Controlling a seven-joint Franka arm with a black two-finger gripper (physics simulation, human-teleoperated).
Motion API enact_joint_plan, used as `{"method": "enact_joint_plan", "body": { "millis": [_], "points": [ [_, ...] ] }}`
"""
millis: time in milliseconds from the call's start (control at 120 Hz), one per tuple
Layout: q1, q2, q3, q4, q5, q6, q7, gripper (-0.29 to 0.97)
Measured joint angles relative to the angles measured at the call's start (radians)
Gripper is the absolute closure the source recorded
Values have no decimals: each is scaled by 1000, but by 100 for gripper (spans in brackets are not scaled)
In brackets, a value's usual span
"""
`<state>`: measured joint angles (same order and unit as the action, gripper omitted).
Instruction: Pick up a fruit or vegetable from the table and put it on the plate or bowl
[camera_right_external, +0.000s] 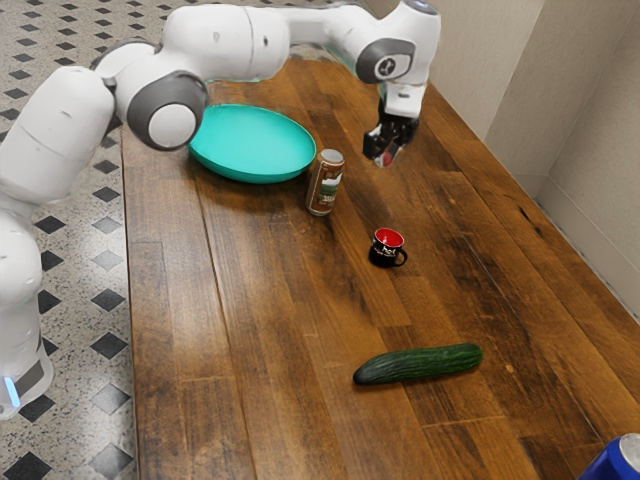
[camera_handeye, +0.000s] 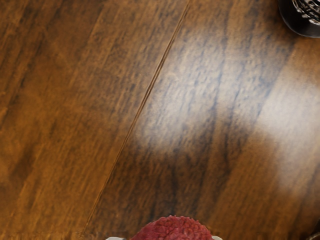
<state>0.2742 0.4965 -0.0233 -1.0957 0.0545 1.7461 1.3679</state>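
On table (camera_right_external: 250, 330): 1 plate (camera_right_external: 250, 143) | 1 cucumber (camera_right_external: 418, 363) | pincer (camera_right_external: 387, 153) grips 1 red fruit (camera_handeye: 172, 229)

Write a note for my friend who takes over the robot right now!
Gripper: shut on a red fruit, held above the table, to the exterior view's right of the plate.
Cucumber: lies on the table, far from the plate, untouched.
Done: fruit picked up.
Left: carry it over the plate, lower it, let go.
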Motion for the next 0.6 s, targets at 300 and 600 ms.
{"method": "enact_joint_plan", "body": {
  "millis": [300,600],
  "points": [
    [60,-91,196,-6,-3,-168,16,53],
    [196,-51,209,-52,-7,-236,30,53]
  ]
}}
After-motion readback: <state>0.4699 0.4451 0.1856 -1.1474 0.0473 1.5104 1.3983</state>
